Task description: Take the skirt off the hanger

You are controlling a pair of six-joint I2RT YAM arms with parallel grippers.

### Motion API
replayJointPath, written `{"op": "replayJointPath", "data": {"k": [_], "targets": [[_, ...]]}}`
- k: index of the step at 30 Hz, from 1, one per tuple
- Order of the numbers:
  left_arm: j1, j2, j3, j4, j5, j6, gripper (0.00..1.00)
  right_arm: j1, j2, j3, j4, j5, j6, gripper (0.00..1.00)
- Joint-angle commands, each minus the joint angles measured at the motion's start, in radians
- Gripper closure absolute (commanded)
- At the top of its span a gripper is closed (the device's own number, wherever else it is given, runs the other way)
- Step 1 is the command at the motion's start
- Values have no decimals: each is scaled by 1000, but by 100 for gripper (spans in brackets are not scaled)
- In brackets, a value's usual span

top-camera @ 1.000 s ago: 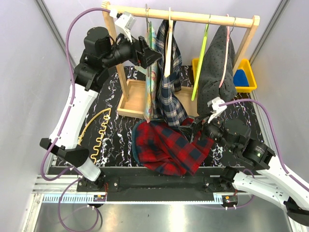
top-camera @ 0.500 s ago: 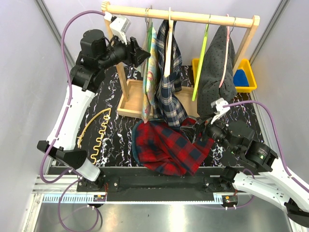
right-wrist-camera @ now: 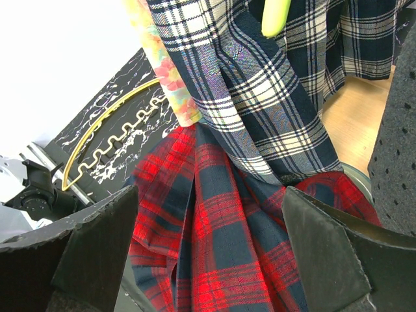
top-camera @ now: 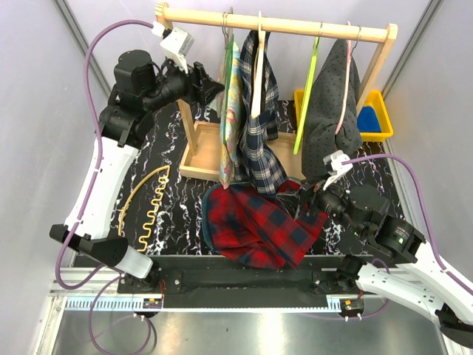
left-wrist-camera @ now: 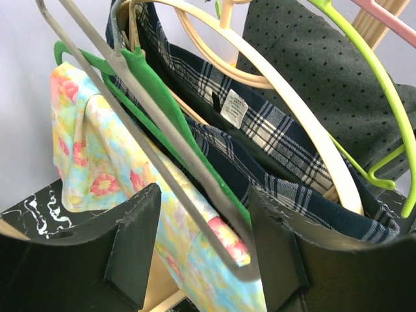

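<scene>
L gripper (top-camera: 214, 83) was up by the wooden rack's (top-camera: 295, 27) left end, jaws apart and gripping nothing. In wrist view a thin grey wire hanger (left-wrist-camera: 162, 162) ran down btwn its fingers (left-wrist-camera: 133, 240), w/ a gap on each side. Floral skirt (top-camera: 231, 118) hung on the rack just behind that wire, next to a green hanger (left-wrist-camera: 162, 107); couldn't tell which of the two carried it.

R gripper (top-camera: 304, 201) was well up over the table (top-camera: 177, 148), jaws spread wide, empty, above the right edge of a red tartan skirt (top-camera: 255, 225). That skirt lay crumpled in a round basket in front of the rack base, on no hanger.

Also on the rail, L to R: navy plaid skirt (top-camera: 259, 148) on a pale wooden hanger, bare lime hanger (top-camera: 307, 96), grey dotted skirt (top-camera: 332, 103). Gold wire hanger (top-camera: 148, 203) lay flat on the table, left of the tartan, well apart from it. Yellow bin (top-camera: 380, 111) sat behind the rack's right post.
</scene>
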Motion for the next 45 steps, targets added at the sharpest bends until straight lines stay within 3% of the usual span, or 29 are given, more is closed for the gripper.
{"op": "replayJointPath", "data": {"k": [1,5,9,18,22,29,36,41,43,45], "targets": [[4,-51,-14,31,-32,38,40,-2,0,5,21,28,10,0],[5,-51,-18,22,-27,51,40,-2,2,10,22,34,4,0],[-1,-39,0,20,-10,28,27,-2,2,10,19,31,6,1],[-38,-28,18,-10,-39,60,27,-2,-1,13,16,36,4,0],[-38,-31,3,-13,-64,84,30,-2,-1,13,13,42,1,0],[-36,-44,-28,-18,-111,152,49,-2,-6,17,12,53,-4,0],[-36,-42,-34,-35,-128,170,59,-2,-8,16,12,56,1,0],[-38,-48,-32,-43,-159,190,60,-2,-17,10,10,65,12,0],[-41,-51,-29,-43,-212,192,51,-2,-17,10,8,68,12,0],[-45,-54,-25,-44,-295,199,48,-2,-15,10,9,70,13,0]]}}
